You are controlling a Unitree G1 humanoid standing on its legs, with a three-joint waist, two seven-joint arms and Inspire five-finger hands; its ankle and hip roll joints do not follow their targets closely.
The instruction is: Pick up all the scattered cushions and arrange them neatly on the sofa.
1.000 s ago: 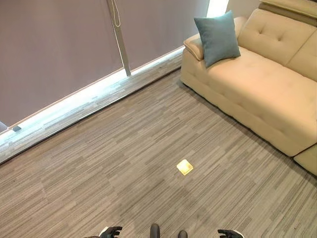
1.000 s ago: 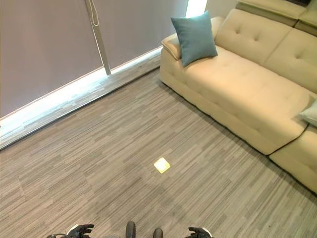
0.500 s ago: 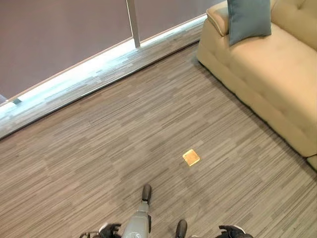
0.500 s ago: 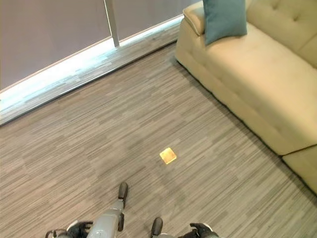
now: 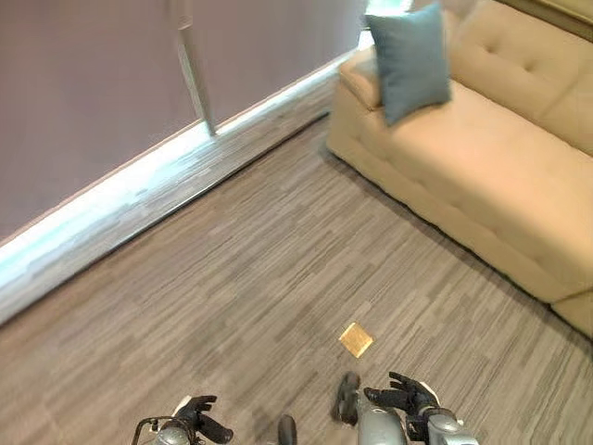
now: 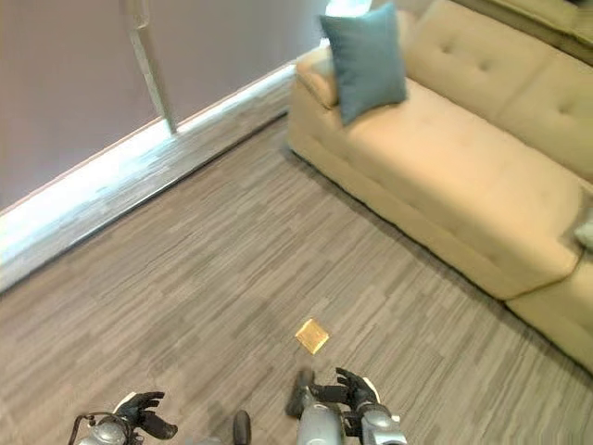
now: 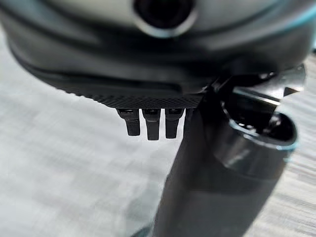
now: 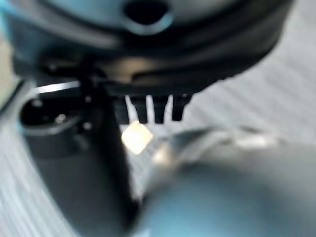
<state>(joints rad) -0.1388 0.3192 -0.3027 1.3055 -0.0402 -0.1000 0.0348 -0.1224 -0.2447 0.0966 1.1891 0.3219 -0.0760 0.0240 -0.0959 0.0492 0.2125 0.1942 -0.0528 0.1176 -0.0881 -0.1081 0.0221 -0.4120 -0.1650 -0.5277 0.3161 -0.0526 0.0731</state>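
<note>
Swinging back toward the sofa [image 5: 482,176], the head camera now frames it in the upper right of both eye views, where half a second ago it was pushed further into the corner; that is a shift of the whole picture, so the furniture itself has not moved. The teal cushion [image 5: 408,57] leans upright against the sofa's armrest end, at the top of the frame, just as it did a second ago. A sliver of a second, paler cushion [image 6: 586,230] shows at the right edge of the right eye view, resting on the seat. A small yellow square [image 5: 356,338] lies on the striped carpet floor [image 5: 232,278] in the lower middle of the frame, well apart from the sofa. The left robot hand [image 5: 199,422] hangs at the bottom left with fingers loosely relaxed and nothing in it; the right robot hand [image 5: 403,397] sits at the bottom right, likewise slack and empty. No cushion lies on the visible stretch of floor, so the judgement is that the robot is walking and looking about between pickups, and the cushion left to gather may be the teal one on the sofa. The next move likely calls for walking up to the sofa and its teal cushion.
</note>
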